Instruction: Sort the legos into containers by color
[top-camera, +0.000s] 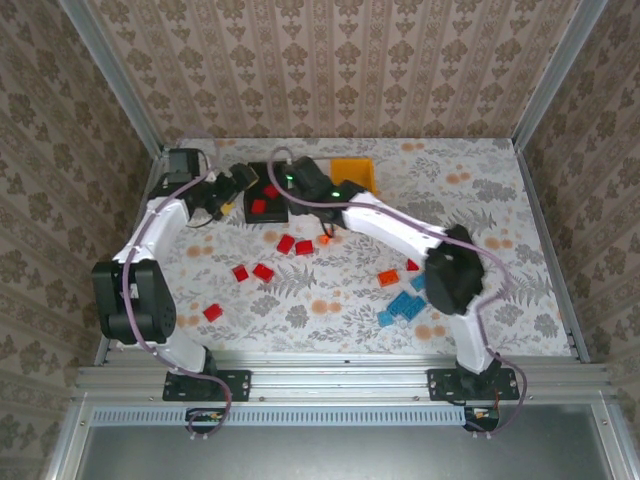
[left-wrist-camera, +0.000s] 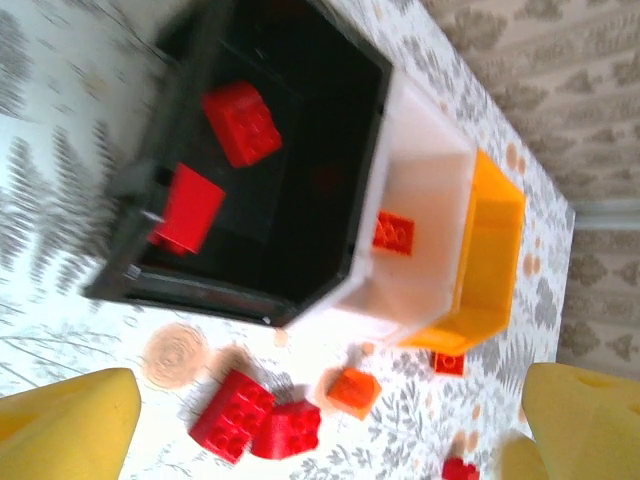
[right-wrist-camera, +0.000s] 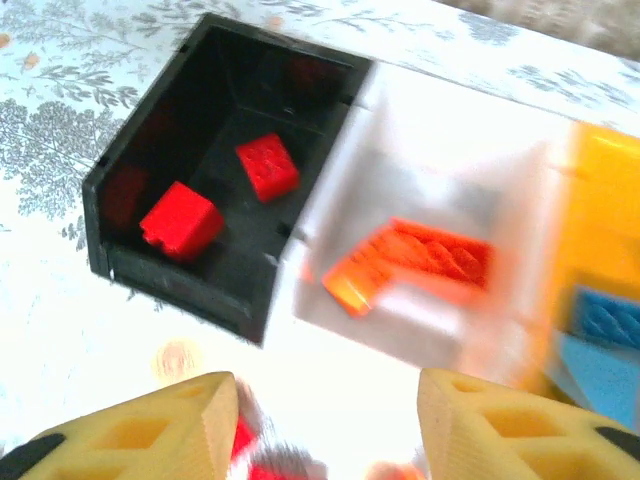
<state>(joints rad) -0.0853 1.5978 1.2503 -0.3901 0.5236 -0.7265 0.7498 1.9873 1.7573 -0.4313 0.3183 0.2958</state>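
Legos (right-wrist-camera: 267, 165), studded red blocks, in boxy, seemingly glossy black bin (right-wrist-camera: 185, 290); left tool (left-wrist-camera: 325, 425), right tool (right-wrist-camera: 325, 430) apart

Floral-patterned table (top-camera: 480, 200) enclosed by damask wallpaper walls (top-camera: 340, 70).

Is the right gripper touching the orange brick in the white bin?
Apart. The right wrist view shows the orange brick inside the white bin, with a plain gap between it and the right gripper, whose fingers stand open.
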